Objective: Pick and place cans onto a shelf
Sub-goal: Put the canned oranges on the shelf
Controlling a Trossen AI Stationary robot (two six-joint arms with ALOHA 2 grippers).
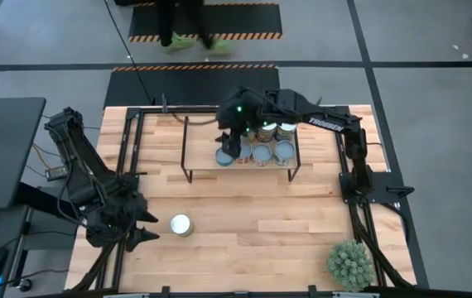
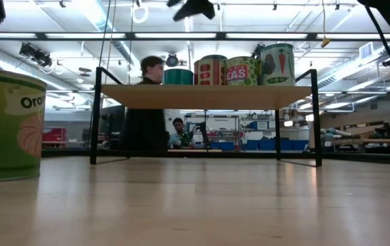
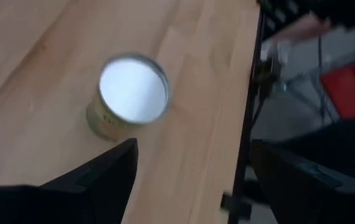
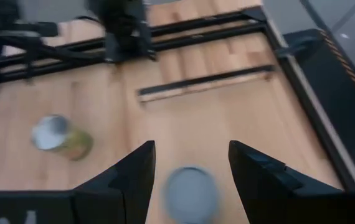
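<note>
The light-wood shelf (image 1: 199, 149) stands at the table's far middle on thin black legs. Several cans (image 1: 273, 142) stand on its right half; they also show in the low view (image 2: 241, 70). My right gripper (image 1: 232, 147) hangs open above the leftmost shelf can (image 4: 191, 190), well clear of it in the low view (image 2: 193, 8). One white-topped can with a green label (image 1: 181, 224) stands upright on the table at the near left. My left gripper (image 1: 143, 228) is open and empty just left of that can (image 3: 131, 96).
A green spiky potted plant (image 1: 350, 263) stands at the table's near right corner. Black frame rails (image 1: 128, 149) run along the table's edges. Bare wood lies between the shelf and the near edge. People stand in the room beyond the table (image 2: 147, 102).
</note>
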